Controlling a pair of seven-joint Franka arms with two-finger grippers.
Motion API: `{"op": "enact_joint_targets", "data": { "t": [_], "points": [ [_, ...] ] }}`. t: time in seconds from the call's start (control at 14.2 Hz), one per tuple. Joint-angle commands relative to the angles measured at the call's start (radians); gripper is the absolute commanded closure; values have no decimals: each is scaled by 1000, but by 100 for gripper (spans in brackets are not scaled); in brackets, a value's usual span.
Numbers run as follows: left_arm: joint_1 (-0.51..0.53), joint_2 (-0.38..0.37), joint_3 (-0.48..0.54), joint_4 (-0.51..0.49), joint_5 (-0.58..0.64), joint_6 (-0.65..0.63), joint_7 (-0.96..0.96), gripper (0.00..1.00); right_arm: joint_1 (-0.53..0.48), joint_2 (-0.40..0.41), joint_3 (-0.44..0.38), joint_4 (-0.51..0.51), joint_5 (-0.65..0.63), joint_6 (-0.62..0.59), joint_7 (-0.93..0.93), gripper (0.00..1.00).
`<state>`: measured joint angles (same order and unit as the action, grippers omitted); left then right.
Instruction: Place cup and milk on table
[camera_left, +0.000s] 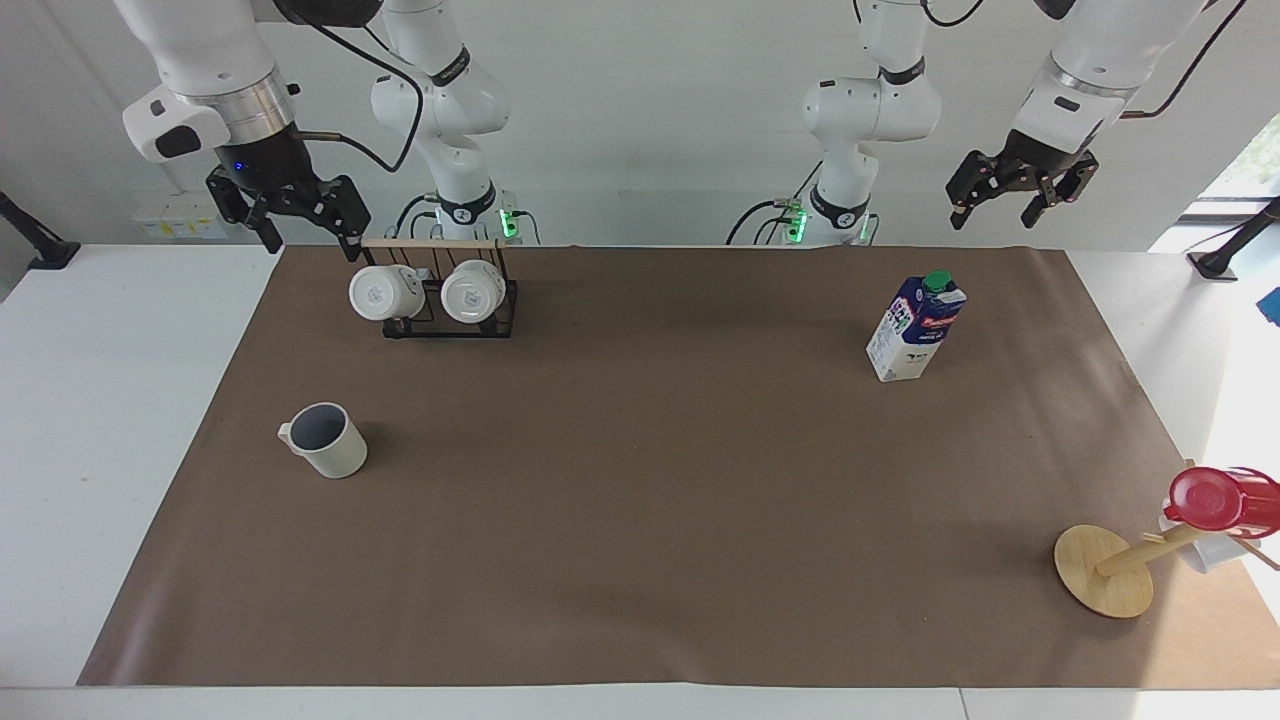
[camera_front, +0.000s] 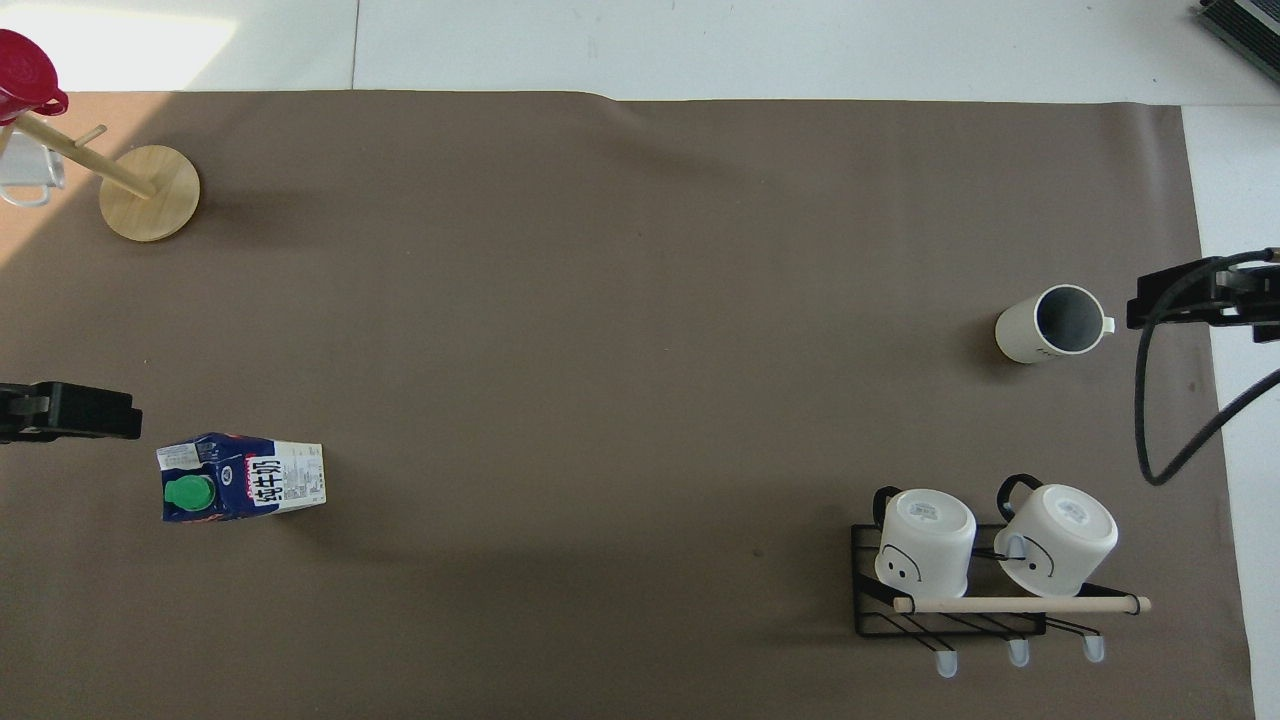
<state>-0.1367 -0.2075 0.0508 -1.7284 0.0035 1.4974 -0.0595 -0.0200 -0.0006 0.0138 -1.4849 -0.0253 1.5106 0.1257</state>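
The cup (camera_left: 325, 440), a cream-white mug with a dark inside, stands upright on the brown sheet of the table (camera_left: 640, 520) toward the right arm's end; it also shows in the overhead view (camera_front: 1052, 324). The milk (camera_left: 915, 328) carton stands upright on the sheet toward the left arm's end, green cap up, and shows in the overhead view (camera_front: 243, 478). My right gripper (camera_left: 310, 238) hangs open and empty in the air above and beside the cup. My left gripper (camera_left: 995, 212) hangs open and empty, high above the sheet's edge by the milk.
A black wire rack (camera_left: 450, 300) with two white mugs stands near the robots at the right arm's end. A wooden peg stand with a round base (camera_left: 1103, 570) holds a red cup (camera_left: 1215, 500) at the table's corner farthest from the robots, at the left arm's end.
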Motion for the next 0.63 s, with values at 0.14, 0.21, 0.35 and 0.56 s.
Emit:
{"op": "enact_joint_targets", "data": {
  "t": [0.14, 0.21, 0.35, 0.56],
  "points": [
    [0, -3, -3, 12, -39, 17, 4, 0, -11, 5, 0, 9, 16, 17, -28, 0],
    [0, -3, -5, 12, -39, 20, 4, 0, -11, 8, 2, 9, 15, 17, -28, 0],
    [0, -4, -3, 12, -39, 21, 6, 0, -12, 11, 2, 14, 5, 17, -28, 0],
    [0, -4, -5, 9, -40, 21, 7, 0, -12, 19, 3, 23, -1, 16, -29, 0]
  ]
}}
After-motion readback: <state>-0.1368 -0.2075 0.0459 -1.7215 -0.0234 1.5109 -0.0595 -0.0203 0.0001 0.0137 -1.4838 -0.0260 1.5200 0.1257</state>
